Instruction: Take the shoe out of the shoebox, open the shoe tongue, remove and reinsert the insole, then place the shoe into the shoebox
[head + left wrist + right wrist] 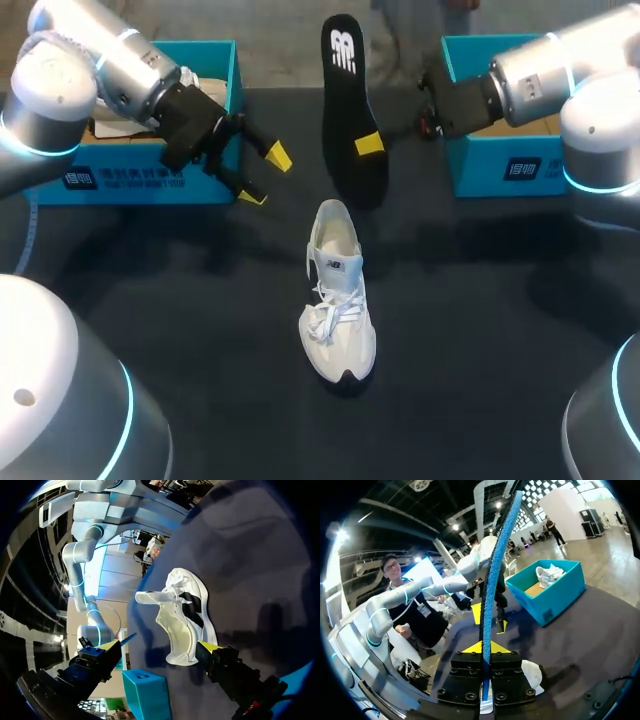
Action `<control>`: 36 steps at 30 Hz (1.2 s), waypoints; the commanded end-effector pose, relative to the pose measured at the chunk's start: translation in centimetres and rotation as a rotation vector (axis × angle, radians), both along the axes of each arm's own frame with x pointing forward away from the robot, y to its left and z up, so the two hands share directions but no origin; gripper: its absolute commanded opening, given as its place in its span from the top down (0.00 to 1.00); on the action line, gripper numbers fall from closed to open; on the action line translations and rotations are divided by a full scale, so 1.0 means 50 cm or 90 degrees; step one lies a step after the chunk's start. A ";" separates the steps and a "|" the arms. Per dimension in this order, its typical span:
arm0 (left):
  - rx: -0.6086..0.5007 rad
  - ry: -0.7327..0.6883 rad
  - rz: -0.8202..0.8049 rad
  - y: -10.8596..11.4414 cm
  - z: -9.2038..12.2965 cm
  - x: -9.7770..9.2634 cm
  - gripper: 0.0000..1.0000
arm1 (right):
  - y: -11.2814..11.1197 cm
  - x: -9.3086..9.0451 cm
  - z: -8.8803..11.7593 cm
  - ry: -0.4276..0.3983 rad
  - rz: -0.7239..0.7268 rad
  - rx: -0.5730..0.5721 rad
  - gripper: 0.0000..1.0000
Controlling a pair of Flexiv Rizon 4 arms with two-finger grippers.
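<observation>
- Shoe [338,300]: white lace-up. It lies on the dark table [480,330], midway between the two boxes and out of both. The toe points toward the robot and the heel away. In the left wrist view the mouth gapes and the footbed looks bare, which fits the insole being out.
- Insole [347,90]: black, with a blue edge in the right wrist view. It is held in the air beyond the shoe's heel, clear of the table, with its length running away from the robot. It appears to be lifted so that it can be turned and fed back in.
- Right gripper [483,649]: reaches in from the right. Its jaws are clamped on the insole near its nearer end, one finger on each face, so the thin sheet stands edge-on between them.
- Left gripper [264,176]: hangs just to the right of the left box, near the shoe's heel but apart from it. Its jaws stand wide apart and hold nothing. The shoe lies ahead of its fingers in the left wrist view, probably so that it can steady the shoe or spread the opening.
- Left shoebox [150,182]: blue and open-topped, at the far left. A second white shoe [549,574] lies inside it.
- Right shoebox [500,165]: blue and open-topped, at the far right behind the right arm. Its tan inside can be partly seen, with no shoe in sight.
- Stage, as judged: removal is done, while reinsertion and boxing remain.
</observation>
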State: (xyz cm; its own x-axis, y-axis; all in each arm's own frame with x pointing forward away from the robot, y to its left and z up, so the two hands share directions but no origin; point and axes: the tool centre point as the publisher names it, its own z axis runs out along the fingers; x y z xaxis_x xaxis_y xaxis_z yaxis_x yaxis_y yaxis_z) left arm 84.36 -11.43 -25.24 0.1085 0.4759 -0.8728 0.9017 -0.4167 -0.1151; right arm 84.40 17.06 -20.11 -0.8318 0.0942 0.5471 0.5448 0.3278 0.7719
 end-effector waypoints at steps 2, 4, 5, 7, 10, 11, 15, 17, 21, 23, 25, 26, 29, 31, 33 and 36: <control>-0.003 0.001 0.011 0.005 -0.004 -0.004 0.00 | 0.016 0.014 -0.019 0.005 0.005 0.009 1.00; -0.002 0.001 0.010 0.005 -0.005 -0.003 0.00 | 0.016 0.014 -0.019 0.005 0.005 0.009 1.00; 0.001 -0.001 0.006 0.004 -0.004 -0.002 0.00 | 0.016 0.014 -0.019 0.005 0.005 0.009 1.00; -0.006 -0.005 0.012 0.003 -0.001 0.001 0.00 | 0.016 0.014 -0.019 0.005 0.005 0.009 1.00; -0.012 -0.010 0.021 0.002 0.001 0.001 0.00 | 0.016 0.014 -0.019 0.005 0.005 0.009 1.00; -0.016 -0.008 0.024 0.001 0.002 0.000 0.00 | 0.016 0.014 -0.019 0.005 0.005 0.009 1.00; -0.020 0.007 0.024 -0.003 0.003 -0.004 0.00 | 0.016 0.014 -0.019 0.005 0.005 0.009 1.00; -0.015 0.004 0.020 -0.005 0.001 -0.005 0.00 | 0.016 0.014 -0.019 0.005 0.005 0.009 1.00; -0.005 0.004 0.021 -0.009 -0.007 -0.001 0.00 | 0.016 0.014 -0.019 0.005 0.005 0.009 1.00; -0.011 0.017 0.027 -0.009 -0.008 0.000 0.00 | 0.016 0.014 -0.019 0.005 0.005 0.009 1.00; -0.015 0.033 0.023 -0.009 -0.003 -0.002 0.00 | 0.016 0.014 -0.019 0.005 0.005 0.009 1.00; -0.013 0.036 0.023 -0.009 -0.002 -0.004 0.00 | 0.016 0.014 -0.019 0.005 0.005 0.009 1.00; -0.011 0.052 0.024 -0.010 0.001 -0.010 0.00 | 0.016 0.014 -0.019 0.005 0.005 0.009 1.00; -0.003 0.054 0.025 -0.012 0.004 -0.013 0.00 | 0.016 0.014 -0.019 0.005 0.005 0.009 1.00; 0.007 0.076 0.037 -0.013 0.007 -0.016 0.00 | 0.016 0.014 -0.019 0.005 0.005 0.009 1.00; 0.017 0.089 0.045 -0.016 0.004 -0.017 0.00 | 0.016 0.014 -0.019 0.005 0.005 0.009 1.00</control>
State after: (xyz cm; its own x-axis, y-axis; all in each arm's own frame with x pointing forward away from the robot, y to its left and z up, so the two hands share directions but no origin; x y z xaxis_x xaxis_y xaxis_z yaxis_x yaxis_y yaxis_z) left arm 83.48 -11.98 -25.06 -0.0533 0.4944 -0.8676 0.9022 -0.3486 -0.2540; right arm 85.02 17.71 -20.98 -0.8281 0.0801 0.5548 0.5483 0.3219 0.7719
